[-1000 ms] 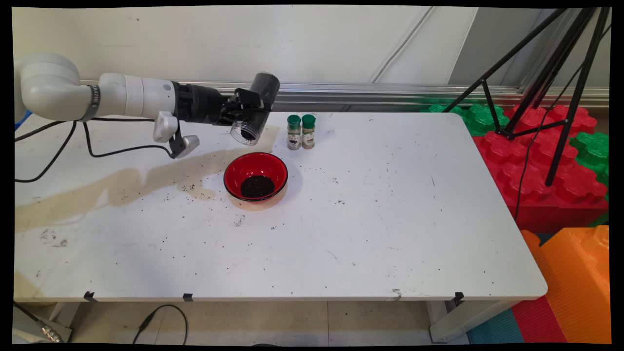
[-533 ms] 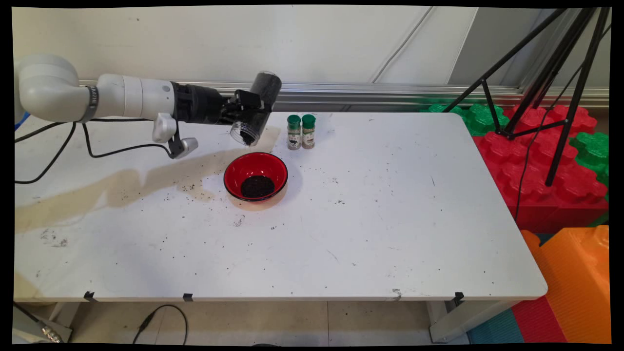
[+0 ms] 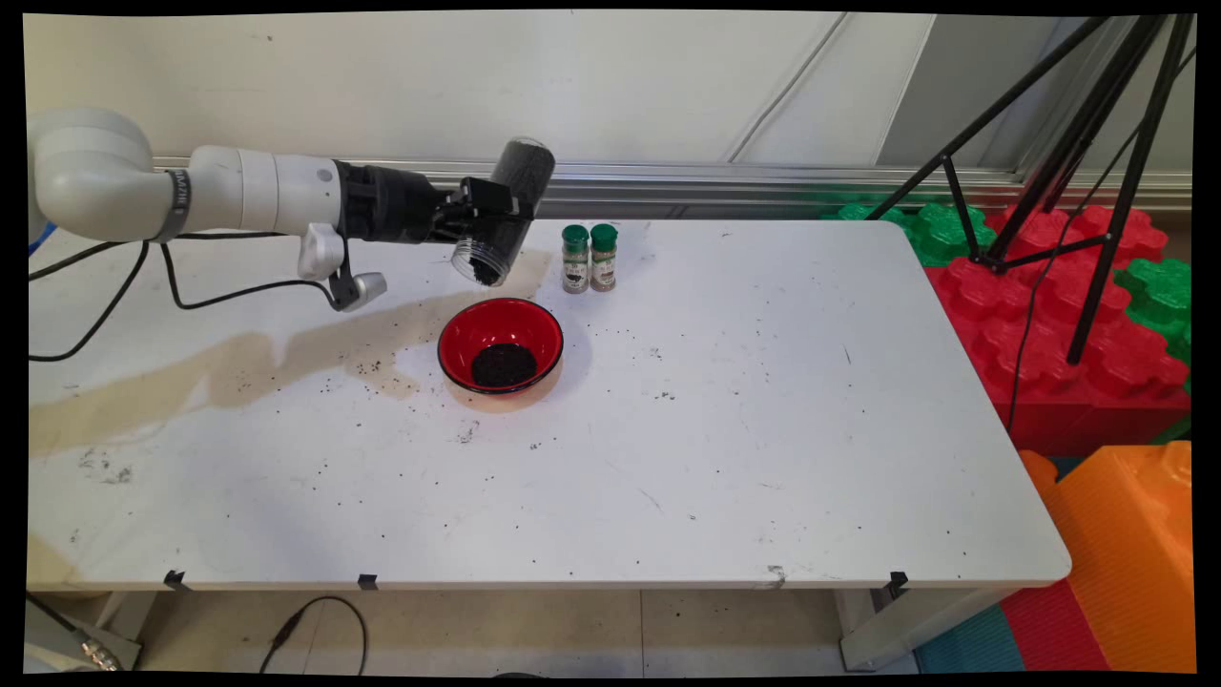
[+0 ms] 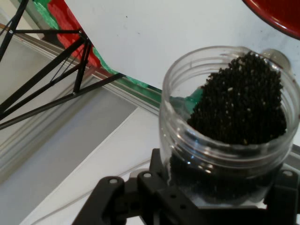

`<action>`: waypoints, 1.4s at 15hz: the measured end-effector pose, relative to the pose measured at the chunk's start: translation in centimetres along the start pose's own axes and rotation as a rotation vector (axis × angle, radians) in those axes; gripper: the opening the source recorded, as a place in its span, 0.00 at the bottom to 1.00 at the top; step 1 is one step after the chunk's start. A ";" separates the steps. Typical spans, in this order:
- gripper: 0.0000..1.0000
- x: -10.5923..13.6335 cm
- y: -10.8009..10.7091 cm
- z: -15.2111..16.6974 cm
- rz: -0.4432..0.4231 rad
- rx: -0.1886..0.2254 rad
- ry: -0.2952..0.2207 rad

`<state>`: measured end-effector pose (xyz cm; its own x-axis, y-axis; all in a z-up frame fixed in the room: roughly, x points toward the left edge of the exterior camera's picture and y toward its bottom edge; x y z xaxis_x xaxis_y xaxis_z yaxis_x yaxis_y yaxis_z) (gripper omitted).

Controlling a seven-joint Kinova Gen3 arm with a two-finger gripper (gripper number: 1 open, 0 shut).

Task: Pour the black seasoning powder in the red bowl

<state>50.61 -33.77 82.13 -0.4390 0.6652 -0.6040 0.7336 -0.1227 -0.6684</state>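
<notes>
1. At the left of the main view, the white arm reaches in level above the white table (image 3: 763, 429), with black cables hanging below it.
2. The black gripper (image 3: 477, 221) is pinched around a clear jar (image 3: 504, 212) of small black seeds, tipped with its open mouth pointing down and left.
3. In the hand view, the jar (image 4: 229, 126) fills the right side; seeds are heaped against the lower side of its mouth.
4. Just below the mouth, a red bowl (image 3: 500, 344) sits on the table with a dark pile of the same seeds inside.
5. Right of the jar, behind the bowl, two green-capped spice bottles (image 3: 589, 258) stand upright, side by side.
6. Loose seeds speckle the table around the bowl.
7. Judged from this, the jar hangs tilted in a pouring pose; its mouth sits near the bowl's far left rim.
</notes>
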 end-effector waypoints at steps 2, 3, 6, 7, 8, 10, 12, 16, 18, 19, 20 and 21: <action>0.00 0.1 -0.1 0.0 0.012 0.004 0.000; 0.00 0.1 -0.1 0.0 0.019 0.007 0.000; 0.00 0.2 -0.3 0.0 0.037 0.014 0.000; 0.00 0.2 -0.3 0.0 0.044 0.017 -0.001; 0.00 0.2 -0.3 0.0 0.048 0.018 -0.001; 0.00 0.2 -0.4 -0.1 0.062 0.023 -0.002; 0.00 0.3 -0.5 -0.1 0.076 0.028 -0.002; 0.00 0.4 -0.6 -0.2 0.099 0.036 -0.002; 0.00 0.5 -0.6 -0.3 0.109 0.040 -0.002; 0.00 0.6 -0.6 -0.3 0.113 0.041 -0.002; 0.00 0.6 -0.6 -0.4 0.116 0.042 -0.002; 0.00 0.6 -0.6 -0.4 0.118 0.043 -0.002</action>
<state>50.08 -32.99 82.35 -0.3514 0.6430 -0.6805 0.7577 -0.2316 -0.6101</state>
